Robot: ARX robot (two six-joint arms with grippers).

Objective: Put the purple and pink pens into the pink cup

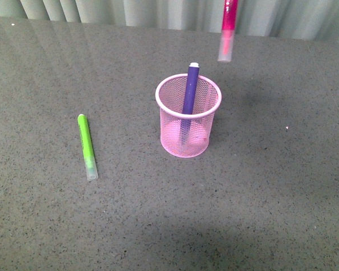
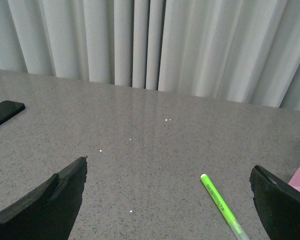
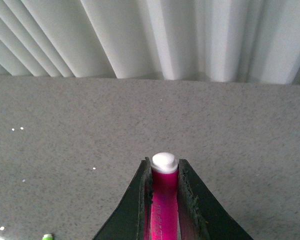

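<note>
Right hand (image 3: 164,166) grips pink pen (image 1: 228,25); purple pen (image 1: 190,87) in cup (image 1: 172,141), marker (image 1: 86,144) near.

No writing can be read anywhere. The green marker (image 2: 221,203) lying on the counter (image 2: 140,165) carries a line of small dark print along its barrel, too small and blurred to make out.
</note>
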